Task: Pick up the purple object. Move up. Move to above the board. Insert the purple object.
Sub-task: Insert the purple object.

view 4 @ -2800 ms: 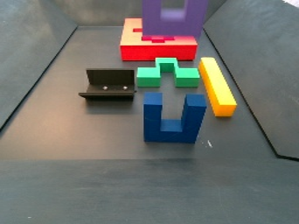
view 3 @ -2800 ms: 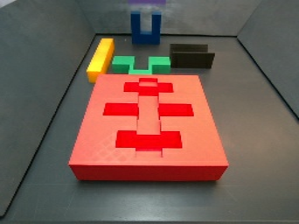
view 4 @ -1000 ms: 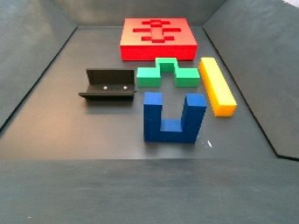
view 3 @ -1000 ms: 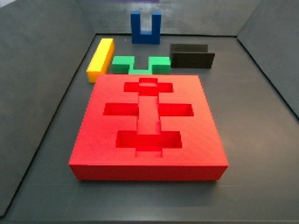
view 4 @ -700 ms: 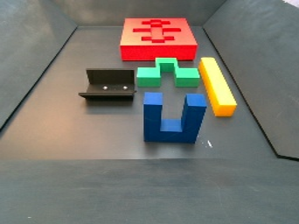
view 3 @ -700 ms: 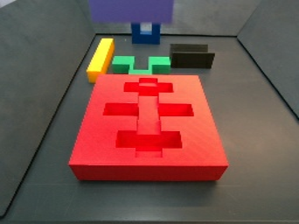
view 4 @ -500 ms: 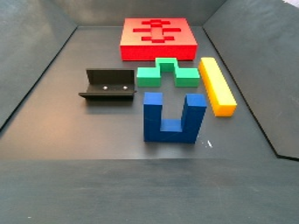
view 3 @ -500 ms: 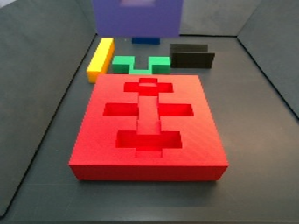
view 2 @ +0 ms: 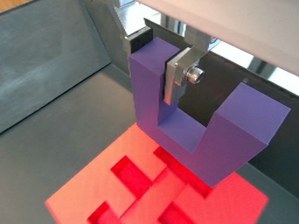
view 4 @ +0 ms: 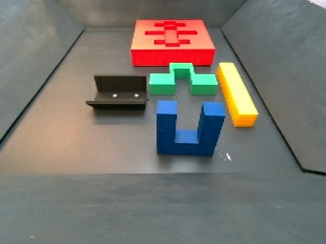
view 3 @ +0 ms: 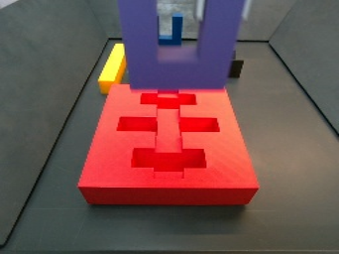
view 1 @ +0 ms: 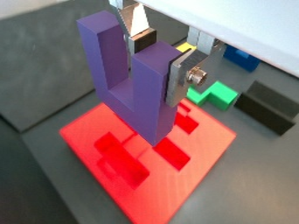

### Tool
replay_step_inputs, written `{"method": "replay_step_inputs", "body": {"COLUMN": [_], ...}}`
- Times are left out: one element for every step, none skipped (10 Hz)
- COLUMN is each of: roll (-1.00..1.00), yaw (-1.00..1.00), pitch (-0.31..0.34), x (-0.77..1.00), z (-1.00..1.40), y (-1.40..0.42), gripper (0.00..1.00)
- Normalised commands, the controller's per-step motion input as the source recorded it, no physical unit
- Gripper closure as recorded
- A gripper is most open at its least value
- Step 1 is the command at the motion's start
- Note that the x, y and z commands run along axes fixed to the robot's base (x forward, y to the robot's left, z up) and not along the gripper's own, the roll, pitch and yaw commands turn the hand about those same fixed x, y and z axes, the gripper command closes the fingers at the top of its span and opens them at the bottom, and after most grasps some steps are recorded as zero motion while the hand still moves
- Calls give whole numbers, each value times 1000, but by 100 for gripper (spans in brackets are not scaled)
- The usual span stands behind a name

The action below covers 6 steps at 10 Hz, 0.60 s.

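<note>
While above board [view 1: 140, 166], gripper [view 1: 158, 52] grips purple object [view 1: 135, 74].

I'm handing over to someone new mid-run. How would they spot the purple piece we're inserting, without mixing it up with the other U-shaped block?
Start at the big red board with its recessed cut-outs. Just above it hangs the gripper, and clamped between its silver fingers is the purple object, prongs pointing up. The other U-shaped block is blue and stands on the dark floor, beside the yellow bar, with nothing holding it.
</note>
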Motion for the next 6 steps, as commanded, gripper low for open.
{"method": "replay_step_inputs", "body": {"roll": [0, 43, 99, 76, 139, 231], "yaw": [160, 126, 49, 0, 0, 0], "pitch": [-120, -64, -46, -129, -89, -60], "x": [514, 520, 386, 114, 0, 0], "z": [-457, -394, -480, -583, -651, -594], "y": [-326, -360, -280, -117, -46, -57], "gripper": [100, 100, 100, 100, 100, 100]}}
